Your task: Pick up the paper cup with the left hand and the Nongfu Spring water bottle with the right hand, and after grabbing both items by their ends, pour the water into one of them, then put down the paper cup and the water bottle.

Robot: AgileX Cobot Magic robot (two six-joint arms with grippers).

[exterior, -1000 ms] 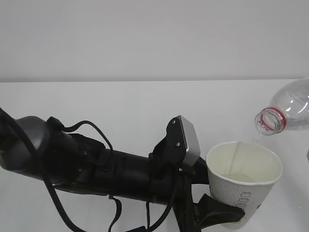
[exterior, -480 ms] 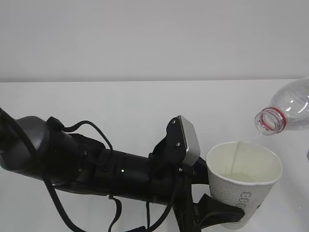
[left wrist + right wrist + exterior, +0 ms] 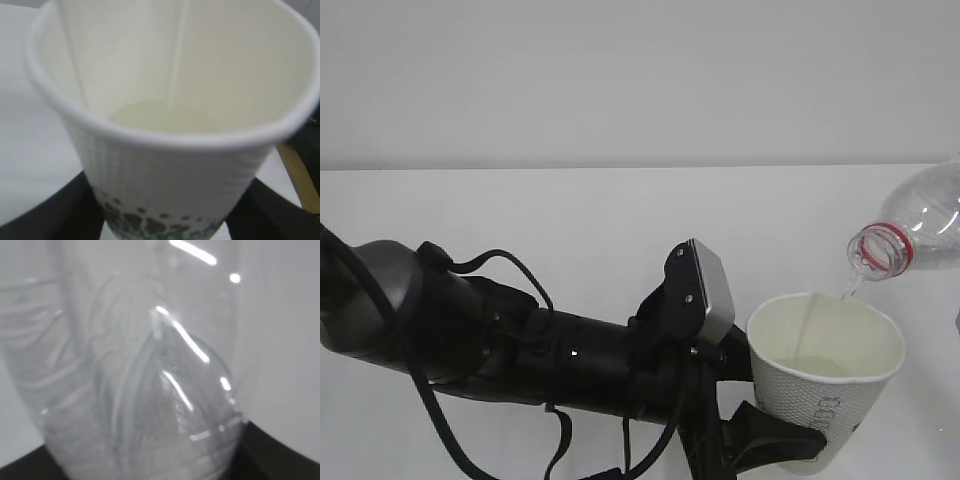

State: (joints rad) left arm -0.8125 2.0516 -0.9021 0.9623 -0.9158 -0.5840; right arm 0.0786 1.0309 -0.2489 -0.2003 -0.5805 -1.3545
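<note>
Item one: paper cup point(image 3: 825, 380), white, thin-walled, tapered, green print near the base; held upright at lower right of the exterior view, clear of the white surface point(image 3: 600, 230), lower body clasped between the black fingers of the left end effector point(image 3: 775, 440). Rim evenly round in the left wrist view, though judged soft and easily crushed; best gripped low, near the stiffer bottom, with light pressure. Shallow pale pool of water point(image 3: 162, 117) on the cup floor, so still light, though likely growing heavier and more prone to slop as filling goes on. Item two: Nongfu Spring water bottle point(image 3: 915, 230), clear ribbed plastic, red neck ring, uncapped, tilted mouth-down above and just right of the cup rim, thin stream falling inside. Body fills the right wrist view, black parts of the right end effector point(image 3: 145, 472) at either side of it along the lower edge: judged closed on the bottle toward its base end. Wall smooth, glossy, probably springy and somewhat slippery; ribs the surer purchase. Label not visible here.
</note>
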